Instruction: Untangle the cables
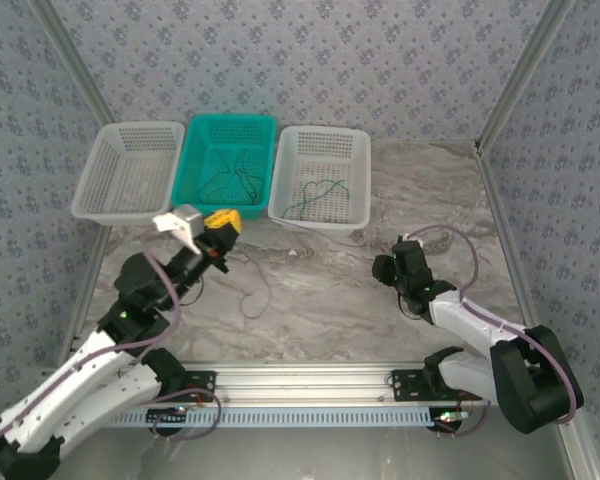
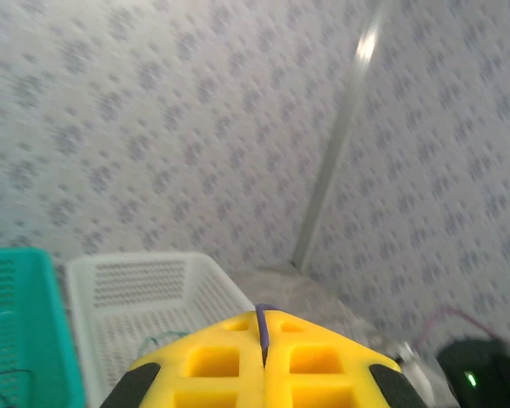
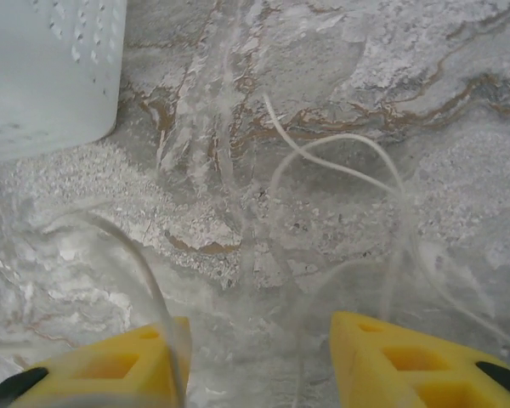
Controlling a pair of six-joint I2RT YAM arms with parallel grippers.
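Cables [image 1: 230,172] — hair-thin curly strands; one dangles from left claw [image 1: 224,220].

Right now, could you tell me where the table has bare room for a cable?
Bare marble between the right white basket and the far-right post. Crowded: thin cable below the left claw, pale cable under the right claw.

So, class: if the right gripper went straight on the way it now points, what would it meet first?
Probably the pale cable looped on the marble table just ahead of the open right gripper, then the table itself. Depth is hard to judge.
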